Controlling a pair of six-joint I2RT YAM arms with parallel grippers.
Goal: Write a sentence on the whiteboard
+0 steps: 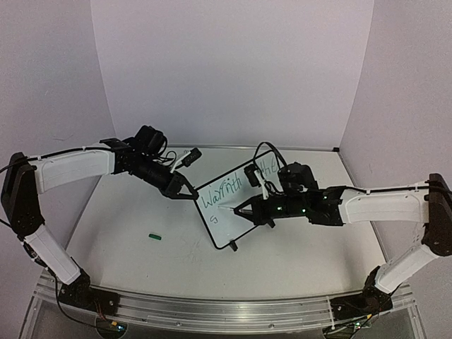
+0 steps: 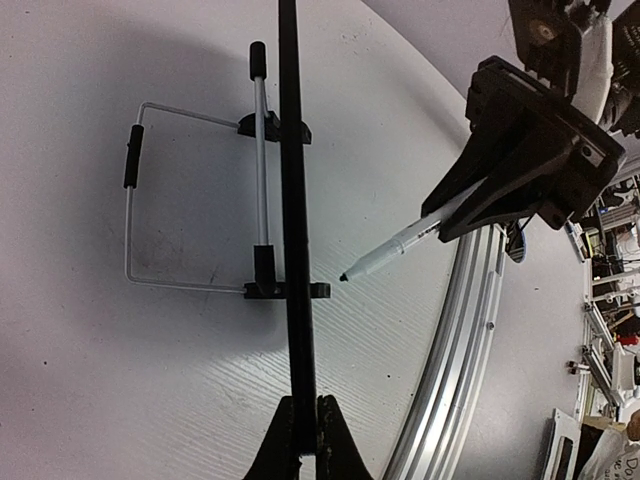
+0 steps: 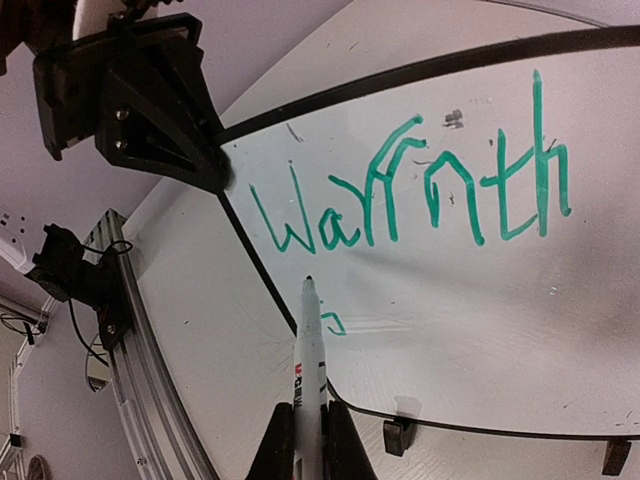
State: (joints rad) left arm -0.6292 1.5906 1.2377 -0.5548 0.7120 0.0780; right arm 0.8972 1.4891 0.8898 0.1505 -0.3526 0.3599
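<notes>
The whiteboard [image 1: 224, 224] stands about mid-surface, between the two arms. It is propped on its small black feet [image 3: 398, 434] with its face tilted up toward the near right. "Warmth" is written across it in green, with a small green mark below the first letters. From above, green strokes show around the right arm's wrist and cables, but these partly cover them and I can't read them.

A thin wire stand [image 2: 130, 230] with black sleeves is fixed to the back of the board, seen from the left wrist. A small green cap [image 1: 155, 236] sits by itself near and to the left of the board, well apart from it. An aluminium rail [image 1: 226, 307] runs along the near edge of the surface [image 1: 141, 261].

The left arm [image 1: 74, 169] climbs from its near-left base to an elbow at the far left. It then reaches right and slightly down to the board's upper left corner. Its jaws are pressed together on the black frame there, pinching the board by its edge.

The right arm [image 1: 374, 206] rises from the near right to an elbow at the right edge. Its forearm runs almost level leftward to the board's face. Its jaws pinch a white marker [image 3: 310, 365] by the barrel. The dark tip points at the board just under "Warmth", beside the small mark. Whether the tip actually touches the board, I can't quite tell.
</notes>
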